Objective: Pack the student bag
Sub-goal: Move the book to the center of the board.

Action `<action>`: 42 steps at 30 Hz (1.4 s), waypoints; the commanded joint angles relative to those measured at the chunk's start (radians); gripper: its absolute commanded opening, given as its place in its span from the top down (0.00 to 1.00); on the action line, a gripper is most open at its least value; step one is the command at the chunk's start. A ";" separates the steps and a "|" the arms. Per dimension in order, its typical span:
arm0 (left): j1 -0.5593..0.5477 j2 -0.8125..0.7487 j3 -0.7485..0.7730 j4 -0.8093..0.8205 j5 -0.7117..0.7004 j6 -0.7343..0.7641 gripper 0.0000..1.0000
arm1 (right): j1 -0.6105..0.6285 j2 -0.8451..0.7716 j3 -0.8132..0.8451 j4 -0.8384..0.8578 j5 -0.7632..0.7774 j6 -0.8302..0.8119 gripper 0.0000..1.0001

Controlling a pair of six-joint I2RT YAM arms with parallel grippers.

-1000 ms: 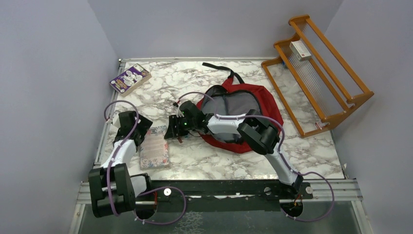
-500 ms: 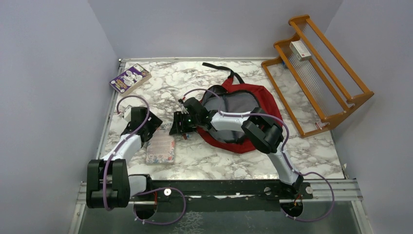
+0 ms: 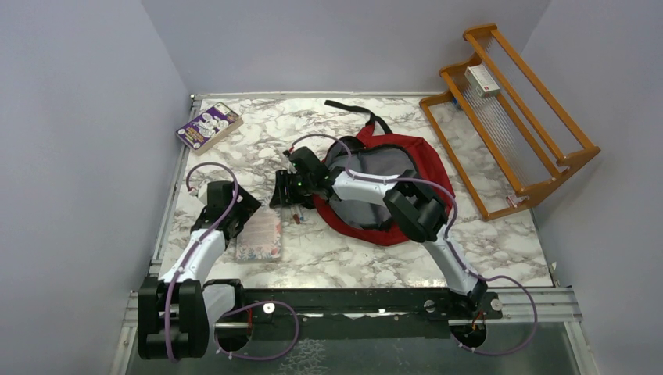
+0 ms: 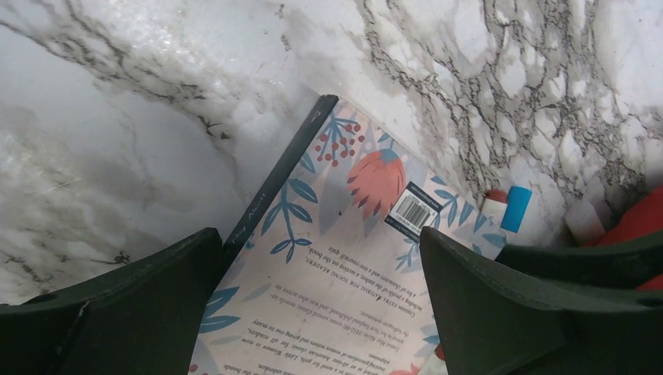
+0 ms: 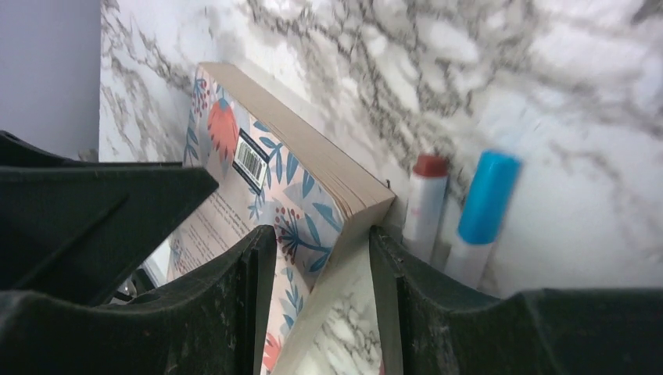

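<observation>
The student bag (image 3: 414, 168) lies open on the marble table, red with grey lining, with my right arm stretched across it. A floral-covered book (image 3: 259, 234) rests left of the bag. My right gripper (image 3: 285, 191) is part open around the book's far corner (image 5: 336, 226), one finger on the cover and the other against the page edge. My left gripper (image 3: 238, 212) hovers over the book's left side (image 4: 344, 258) with its jaws wide open on either side of it (image 4: 319, 258). A sliver of the red bag (image 4: 641, 219) shows at the right of the left wrist view.
Two markers, one blue-capped (image 5: 486, 195) and one red-capped (image 5: 426, 191), lie right beside the book's corner. A purple box (image 3: 208, 125) sits at the back left. A wooden rack (image 3: 539, 168) holding a small white box (image 3: 482, 80) stands at the right.
The book has slid right and a little back with the right gripper on its corner. My left gripper has moved right along the book's left side.
</observation>
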 commanded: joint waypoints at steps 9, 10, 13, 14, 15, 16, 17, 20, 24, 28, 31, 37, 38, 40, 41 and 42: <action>-0.006 0.088 0.036 0.056 0.129 0.000 0.01 | -0.074 0.121 0.240 -0.099 -0.071 -0.115 0.50; -0.006 0.073 0.033 0.036 0.115 -0.002 0.01 | -0.074 0.105 0.225 -0.091 -0.064 -0.118 0.50; -0.006 0.014 0.015 -0.036 0.065 -0.016 0.01 | -0.074 0.043 0.169 -0.074 -0.042 -0.131 0.50; -0.006 -0.006 0.007 -0.056 0.048 -0.021 0.01 | -0.075 0.019 0.150 -0.070 -0.037 -0.135 0.50; -0.006 -0.026 0.001 -0.080 0.033 -0.025 0.01 | -0.075 -0.006 0.122 -0.065 -0.029 -0.138 0.50; -0.006 -0.046 -0.004 -0.103 0.019 -0.029 0.01 | -0.075 -0.033 0.099 -0.057 -0.022 -0.138 0.50; -0.005 -0.063 -0.009 -0.123 0.008 -0.035 0.01 | -0.075 -0.060 0.072 -0.050 -0.016 -0.136 0.50; -0.004 -0.111 -0.030 -0.141 0.001 -0.034 0.01 | -0.074 -0.130 0.005 -0.034 -0.004 -0.106 0.50; -0.004 -0.126 -0.042 -0.139 0.002 -0.033 0.01 | -0.072 -0.179 -0.062 -0.036 -0.013 -0.017 0.50; -0.004 -0.117 -0.046 -0.116 0.028 -0.010 0.01 | -0.061 -0.189 -0.103 -0.036 -0.015 0.054 0.50; -0.004 -0.116 -0.056 -0.081 0.049 0.012 0.01 | -0.045 -0.177 -0.112 -0.033 0.002 0.086 0.50; -0.004 -0.105 -0.055 -0.067 0.071 0.031 0.01 | -0.024 -0.127 -0.078 -0.045 -0.013 0.122 0.52; -0.004 -0.103 -0.058 -0.062 0.078 0.031 0.01 | -0.022 -0.122 -0.072 -0.045 -0.013 0.124 0.53; -0.004 -0.098 -0.061 -0.052 0.082 0.030 0.01 | -0.017 -0.113 -0.064 -0.048 -0.010 0.125 0.54; -0.004 -0.096 -0.064 -0.047 0.095 0.029 0.01 | -0.016 -0.109 -0.061 -0.051 -0.008 0.126 0.54; -0.004 -0.093 -0.064 -0.042 0.109 0.026 0.01 | -0.015 -0.105 -0.060 -0.056 -0.006 0.128 0.54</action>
